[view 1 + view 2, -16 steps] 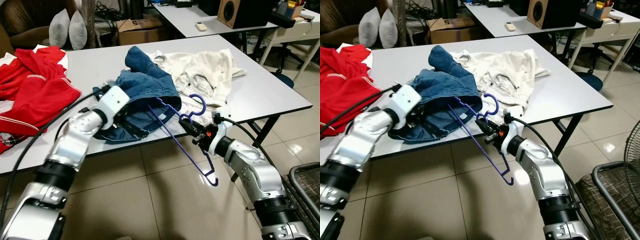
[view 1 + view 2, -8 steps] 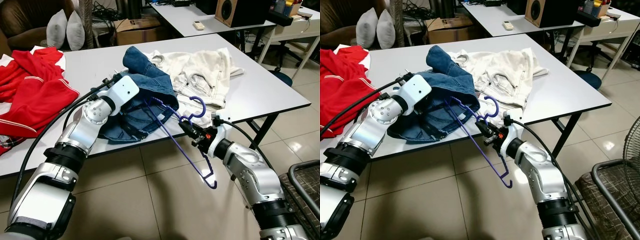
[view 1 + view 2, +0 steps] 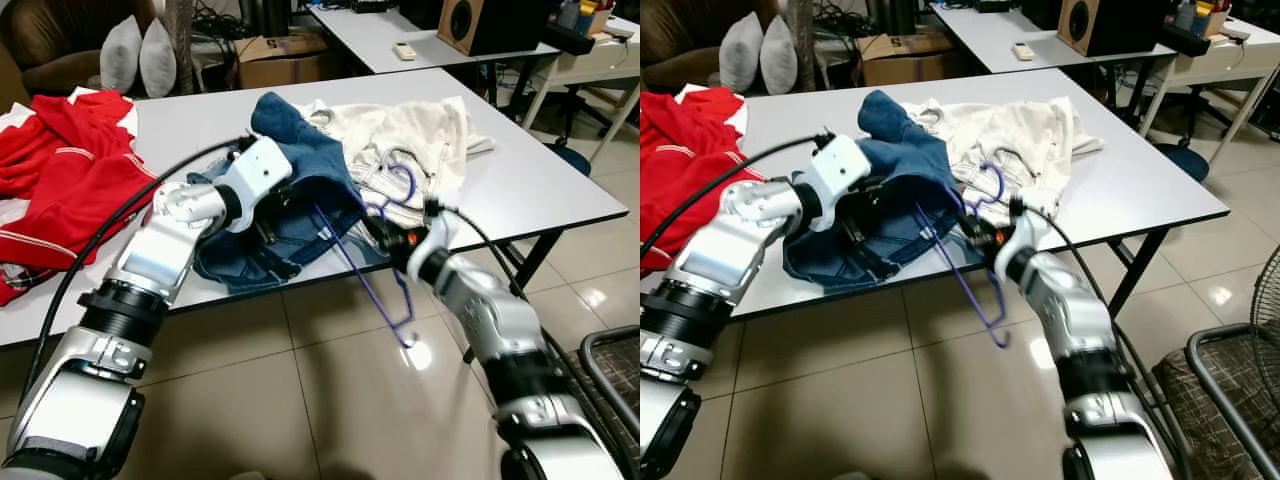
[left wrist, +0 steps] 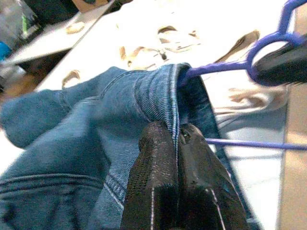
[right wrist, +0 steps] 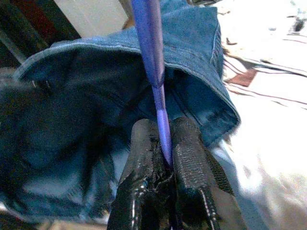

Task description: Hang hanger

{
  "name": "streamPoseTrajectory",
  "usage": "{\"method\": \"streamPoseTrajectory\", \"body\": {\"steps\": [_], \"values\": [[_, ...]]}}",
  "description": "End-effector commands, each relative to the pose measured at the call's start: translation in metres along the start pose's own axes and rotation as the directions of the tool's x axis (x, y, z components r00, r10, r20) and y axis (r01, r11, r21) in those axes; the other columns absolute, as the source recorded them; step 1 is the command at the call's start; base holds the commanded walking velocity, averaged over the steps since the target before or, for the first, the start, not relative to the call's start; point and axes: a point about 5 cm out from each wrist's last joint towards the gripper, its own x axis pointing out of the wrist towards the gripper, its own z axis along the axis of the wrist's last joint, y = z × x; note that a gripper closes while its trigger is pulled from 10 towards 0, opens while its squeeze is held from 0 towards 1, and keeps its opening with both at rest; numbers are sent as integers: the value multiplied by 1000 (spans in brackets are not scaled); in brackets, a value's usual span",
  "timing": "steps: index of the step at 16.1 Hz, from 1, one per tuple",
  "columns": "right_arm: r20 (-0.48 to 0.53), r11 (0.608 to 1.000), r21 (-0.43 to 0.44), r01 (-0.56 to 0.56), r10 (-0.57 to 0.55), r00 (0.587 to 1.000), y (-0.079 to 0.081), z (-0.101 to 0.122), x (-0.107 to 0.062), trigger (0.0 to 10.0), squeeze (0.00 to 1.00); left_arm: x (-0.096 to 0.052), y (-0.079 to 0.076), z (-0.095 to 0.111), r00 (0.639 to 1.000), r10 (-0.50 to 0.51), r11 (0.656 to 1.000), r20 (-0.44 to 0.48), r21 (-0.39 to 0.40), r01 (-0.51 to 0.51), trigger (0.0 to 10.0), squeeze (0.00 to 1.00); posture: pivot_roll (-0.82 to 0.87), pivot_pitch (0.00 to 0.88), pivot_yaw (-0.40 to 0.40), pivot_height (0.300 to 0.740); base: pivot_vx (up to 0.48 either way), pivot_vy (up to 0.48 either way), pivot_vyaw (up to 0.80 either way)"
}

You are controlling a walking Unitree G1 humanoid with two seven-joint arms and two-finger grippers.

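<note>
A purple plastic hanger (image 3: 378,282) is gripped at its neck by my right gripper (image 3: 388,238), which is shut on it at the table's front edge. The hook (image 3: 404,181) points up over the white clothes, and one arm of the hanger runs into the blue jeans (image 3: 300,185). Its other end (image 3: 992,328) hangs below the table edge. My left gripper (image 3: 272,212) is shut on the jeans' waistband. In the left wrist view the fingertips (image 4: 165,158) pinch the denim hem, with the hanger (image 4: 225,69) coming out from under it. In the right wrist view the fingers (image 5: 184,163) clamp the purple bar (image 5: 152,57) at the jeans' opening.
White trousers (image 3: 420,140) lie on the grey table (image 3: 540,185) behind the jeans, and red clothes (image 3: 70,185) lie at its left. A dark frame (image 3: 612,350) stands at the lower right on the tiled floor. Pillows (image 3: 140,60) and a cardboard box (image 3: 285,55) sit behind.
My right gripper has moved up and in toward the table edge, carrying the hanger further into the jeans. My left gripper has kept hold of the waistband and shifted slightly right.
</note>
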Motion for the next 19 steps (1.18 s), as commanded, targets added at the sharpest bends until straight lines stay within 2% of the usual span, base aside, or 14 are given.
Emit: {"method": "streamPoseTrajectory", "body": {"steps": [1,2,3,5,6,7,8,9,10,13,14,16,18,19], "values": [[60,998,67,-5,1,998,3,13,10,10000,0,2,4,18,997,-2,996,71,-89,8,0,0,4,0,0,740,0,0,0],[88,993,119,5,-15,996,6,18,17,10000,0,4,4,26,994,1,987,109,-162,17,0,0,9,0,0,740,0,0,0],[125,973,228,24,-54,991,8,24,28,10000,0,7,3,43,983,5,961,184,-273,46,0,0,18,0,1,740,0,0,0],[158,934,355,29,-90,983,14,28,40,10000,0,11,1,61,965,11,926,264,-366,89,0,0,29,0,3,740,0,0,0],[206,878,479,12,-126,970,23,37,52,10000,0,16,1,80,940,42,869,339,-477,133,0,0,50,0,5,740,0,0,0],[228,847,532,2,-145,963,28,41,58,10000,0,20,1,93,925,59,816,376,-552,172,0,0,58,0,9,740,0,0,0],[229,839,544,5,-154,961,28,40,59,10000,0,20,0,95,923,63,803,381,-569,180,0,0,72,0,13,740,0,0,0],[244,784,620,20,-217,945,32,39,64,10000,0,24,-2,103,920,62,745,387,-632,215,0,0,107,0,33,740,0,0,0],[238,751,660,30,-247,939,36,36,68,10000,0,25,-6,104,928,42,736,371,-639,222,0,0,114,0,45,740,0,0,0],[244,687,727,17,-281,928,42,35,73,10000,0,27,-13,98,951,28,701,307,-684,200,0,0,152,0,63,740,0,0,0],[195,688,721,76,-307,931,41,26,73,10000,0,25,-11,103,945,57,680,321,-706,199,0,0,172,0,62,740,0,0,0],[43,745,613,262,-363,931,37,-3,70,10000,0,21,1,114,930,129,614,343,-764,196,0,0,179,0,54,740,0,0,0],[-15,746,575,336,-400,916,31,-19,64,10000,0,18,10,123,914,177,540,364,-813,219,0,0,167,0,59,740,0,0,0],[-28,736,557,385,-446,894,23,-25,58,10000,0,16,13,131,907,172,493,385,-831,259,0,0,157,0,65,740,0,0,0]]}}
